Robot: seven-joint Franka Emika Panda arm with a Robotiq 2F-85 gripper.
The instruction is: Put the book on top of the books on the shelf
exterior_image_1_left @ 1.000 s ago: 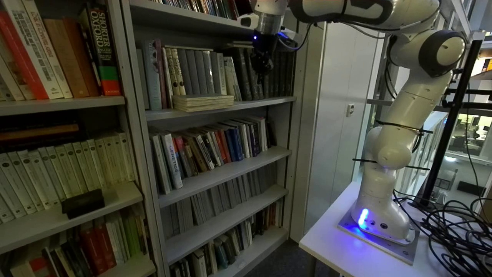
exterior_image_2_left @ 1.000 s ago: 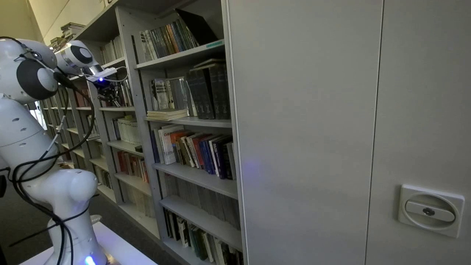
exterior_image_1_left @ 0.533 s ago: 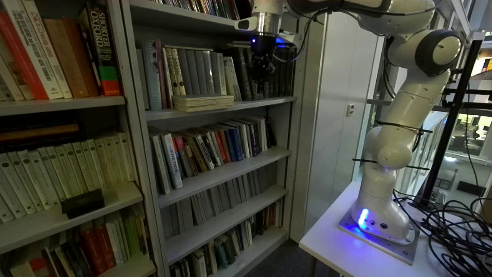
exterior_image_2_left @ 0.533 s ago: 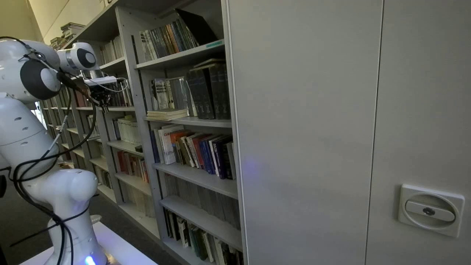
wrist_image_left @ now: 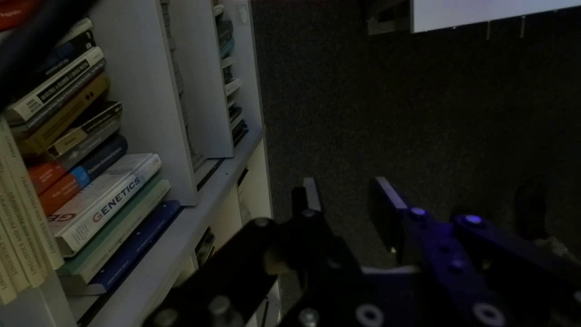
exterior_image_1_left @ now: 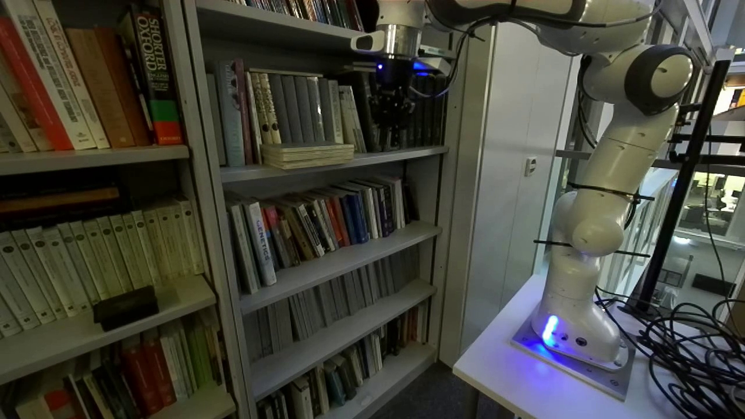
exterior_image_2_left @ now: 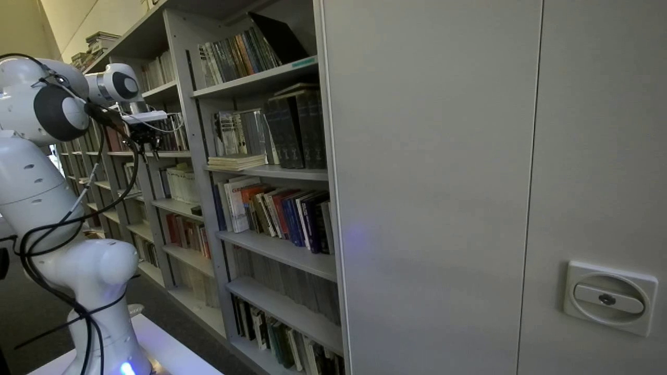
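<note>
A row of upright books (exterior_image_1_left: 300, 110) with grey, white and dark spines stands on a grey metal shelf (exterior_image_1_left: 407, 154). Both also show in an exterior view, the row (exterior_image_2_left: 245, 135) and the shelf (exterior_image_2_left: 299, 173). A low flat stack of cream thin books (exterior_image_1_left: 308, 156) lies on that shelf in front of the row; it also shows in an exterior view (exterior_image_2_left: 236, 162) and at the left edge of the wrist view (wrist_image_left: 22, 222). My gripper (exterior_image_1_left: 391, 144) points down in front of the bookcase, apart from the books. In the wrist view the gripper (wrist_image_left: 347, 195) is open and empty, above dark floor.
The shelf below holds leaning books, among them a white GENETICS book (wrist_image_left: 115, 195). Another shelf board (exterior_image_1_left: 291, 24) runs above the row. A lighter bookcase with red and cream books (exterior_image_1_left: 43, 116) stands beside it. A cabinet door (exterior_image_2_left: 432, 182) adjoins the bookcase. The arm stands on a white table (exterior_image_1_left: 489, 366).
My gripper has swung from a tilt to pointing nearly straight down, and its fingertips are lower. The arm's upper part has shifted slightly towards the bookcase. The books have not moved.
</note>
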